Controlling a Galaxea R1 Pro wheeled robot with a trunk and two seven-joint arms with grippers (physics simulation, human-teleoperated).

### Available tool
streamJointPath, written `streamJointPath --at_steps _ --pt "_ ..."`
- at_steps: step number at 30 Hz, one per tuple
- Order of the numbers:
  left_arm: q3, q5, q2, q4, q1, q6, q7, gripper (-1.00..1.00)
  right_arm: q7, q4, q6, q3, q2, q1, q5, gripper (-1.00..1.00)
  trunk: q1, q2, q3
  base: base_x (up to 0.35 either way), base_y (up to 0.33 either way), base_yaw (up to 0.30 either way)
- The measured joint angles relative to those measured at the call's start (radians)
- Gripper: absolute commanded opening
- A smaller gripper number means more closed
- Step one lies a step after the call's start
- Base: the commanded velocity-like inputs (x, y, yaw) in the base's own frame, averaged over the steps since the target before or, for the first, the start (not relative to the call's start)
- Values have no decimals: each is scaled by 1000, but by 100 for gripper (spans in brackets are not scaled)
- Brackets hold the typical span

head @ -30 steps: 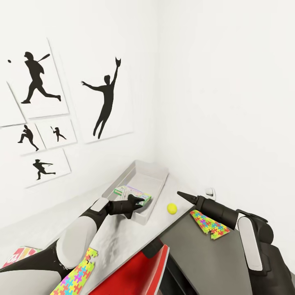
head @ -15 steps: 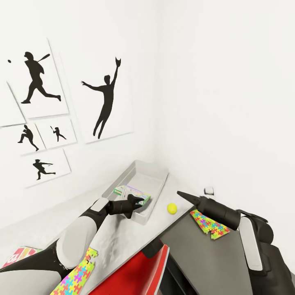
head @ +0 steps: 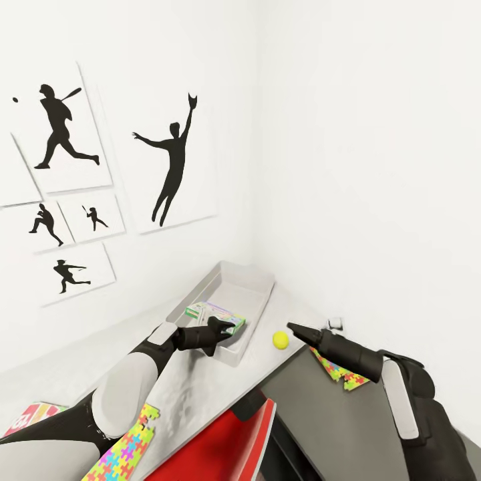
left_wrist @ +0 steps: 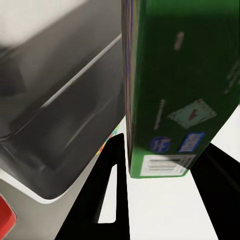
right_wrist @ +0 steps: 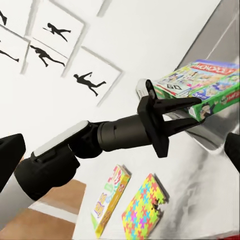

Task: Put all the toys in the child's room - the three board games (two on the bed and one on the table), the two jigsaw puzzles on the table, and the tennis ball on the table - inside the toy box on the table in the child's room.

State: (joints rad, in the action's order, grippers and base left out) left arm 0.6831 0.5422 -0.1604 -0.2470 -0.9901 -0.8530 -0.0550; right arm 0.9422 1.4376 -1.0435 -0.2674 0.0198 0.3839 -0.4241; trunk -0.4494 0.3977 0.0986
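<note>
Toy box (head: 257, 277) sits in the counter's (head: 194, 381) far corner, and the left claw (head: 224, 327) reaches over its near rim, pinching a green board game (head: 215, 313) — box tilted, half inside. Right claw (head: 294, 328) stretches toward 11 o'clock above a jigsaw puzzle (head: 341, 371); its spread I cannot tell. Tennis ball (head: 280, 340) lies between box and right claw — open counter around it. Another puzzle (head: 130, 447) and board game (head: 33, 415) lie at 7 o'clock.

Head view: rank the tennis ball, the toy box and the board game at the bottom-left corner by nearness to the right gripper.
1. Tennis ball, just left of the right gripper.
2. Toy box, farther left, against the wall.
3. Board game, far left corner.
</note>
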Motion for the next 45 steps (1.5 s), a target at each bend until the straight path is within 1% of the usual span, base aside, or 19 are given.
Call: streamJointPath --at_steps 1,5,13,20,22,23,24,26,27,28,32,33,34,36,39,45 --pt "0 0 0 0 0 0 0 -100 -16 -13 0 0 0 2 5 100 0 0 0 0 0 0" --pt "0 0 0 0 0 0 0 -100 -43 -33 0 1 -1 4 10 100 0 0 0 0 0 0" --pt "1 0 0 0 0 2 0 -100 -51 -40 0 2 -1 5 12 100 0 0 0 0 0 0" --pt "2 1 -1 0 0 34 4 -100 -55 -43 0 3 -3 5 16 100 0 0 0 0 0 0" --pt "1 1 -1 0 0 52 4 -100 -100 -60 1 5 -4 5 29 100 0 0 0 0 0 0" --pt "8 12 -6 -6 -6 58 9 -100 -102 -54 4 -1 -9 6 30 100 0 0 0 0 0 0" --pt "15 14 -12 -12 -12 63 14 -100 -102 -52 3 -7 -15 6 30 100 0 0 0 0 0 0" --pt "15 0 -13 -15 -16 74 25 -100 -102 -51 2 -9 -16 6 30 100 0 0 0 0 0 0" --pt "15 0 -13 -14 -15 80 30 -100 -102 -51 1 -9 -16 6 30 100 0 0 0 0 0 0" --pt "14 1 -13 -16 -14 82 30 100 -102 -51 0 -9 -16 6 30 100 0 0 0 0 0 0" --pt "12 2 8 -29 -13 71 27 100 -101 -52 17 -7 -8 6 29 100 0 0 0 0 0 0" --pt "14 11 11 -31 -13 71 26 100 -100 -52 19 -7 -6 6 29 100 0 0 0 0 0 0" --pt "20 36 11 -32 -13 71 23 100 -100 -52 19 -7 -6 6 29 100 0 1 0 0 0 0" --pt "17 54 13 -32 -13 73 26 100 -100 -53 20 -7 -5 6 29 100 0 0 0 0 0 0" --pt "14 60 13 -32 -12 73 26 100 -100 -53 21 -7 -5 6 29 100 0 0 0 0 0 0" --pt "13 61 14 -32 -12 72 27 100 -100 -52 21 -8 -4 6 29 100 0 0 0 0 0 0"
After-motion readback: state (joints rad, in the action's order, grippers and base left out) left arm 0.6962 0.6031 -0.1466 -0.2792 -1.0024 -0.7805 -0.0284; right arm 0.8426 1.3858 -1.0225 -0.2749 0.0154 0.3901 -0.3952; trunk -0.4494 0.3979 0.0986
